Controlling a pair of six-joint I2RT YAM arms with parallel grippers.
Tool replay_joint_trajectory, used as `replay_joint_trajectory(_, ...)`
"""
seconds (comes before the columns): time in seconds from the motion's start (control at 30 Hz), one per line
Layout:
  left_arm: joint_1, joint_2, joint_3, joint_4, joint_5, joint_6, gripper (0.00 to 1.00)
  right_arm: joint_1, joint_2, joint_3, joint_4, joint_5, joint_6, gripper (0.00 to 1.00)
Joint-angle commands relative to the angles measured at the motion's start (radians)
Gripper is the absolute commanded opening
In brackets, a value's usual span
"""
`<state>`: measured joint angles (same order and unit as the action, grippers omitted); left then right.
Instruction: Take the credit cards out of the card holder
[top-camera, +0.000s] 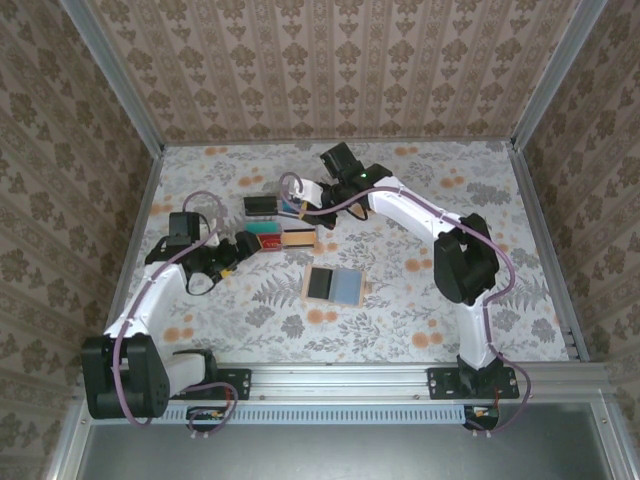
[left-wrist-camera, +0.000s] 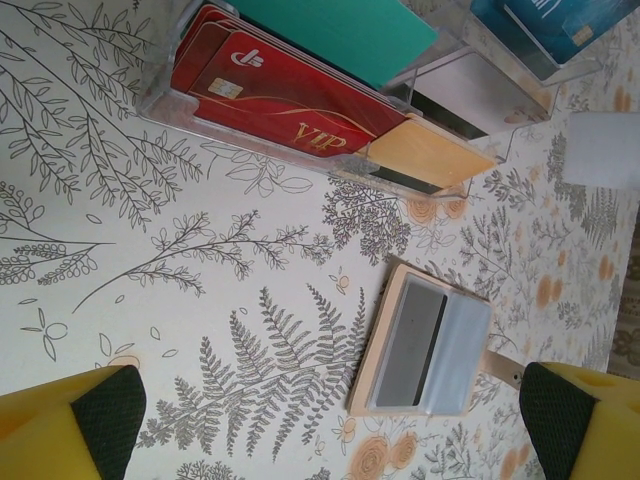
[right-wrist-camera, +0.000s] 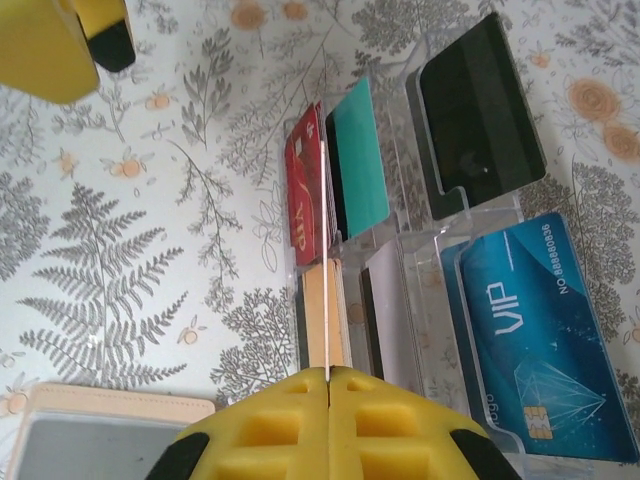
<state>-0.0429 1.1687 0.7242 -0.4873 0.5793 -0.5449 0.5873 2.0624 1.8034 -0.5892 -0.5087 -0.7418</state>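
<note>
Lying open on the counter (top-camera: 420, 200) is the card holder (top-camera: 335, 285); left claw (left-wrist-camera: 335, 425) gapes wide, empty; right claw (right-wrist-camera: 328, 375) pinches a thin pale card (right-wrist-camera: 326, 250) over the clear rack (right-wrist-camera: 480, 207).

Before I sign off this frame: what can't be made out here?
- Left wrist view: dark panel in the card holder; whether it is a card or an empty pocket cannot be told.
- Right wrist view: thin white edge at the shut right gripper, either a held card or a rack divider, seen edge-on.
- Left wrist view: blue card cut off by the top edge.
</note>
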Motion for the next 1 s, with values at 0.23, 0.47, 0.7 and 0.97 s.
replay_joint_trajectory(0.23,0.009,0.022,0.011,-0.016,0.033,0.02,1.0,0.006,0.106,0.125,-0.079,0.102,-0.132,0.0)
replay_joint_trajectory(0.47,0.008,0.027,-0.01,0.003,0.048,0.005,1.0,0.007,0.126,0.137,-0.098,0.152,-0.162,0.0)
replay_joint_trajectory(0.7,0.008,0.046,-0.014,0.023,0.057,0.0,1.0,0.011,0.139,0.149,-0.106,0.158,-0.162,0.0)
replay_joint_trajectory(0.97,0.009,0.045,-0.023,0.029,0.09,-0.002,1.0,0.022,0.169,0.167,-0.115,0.191,-0.169,0.02)
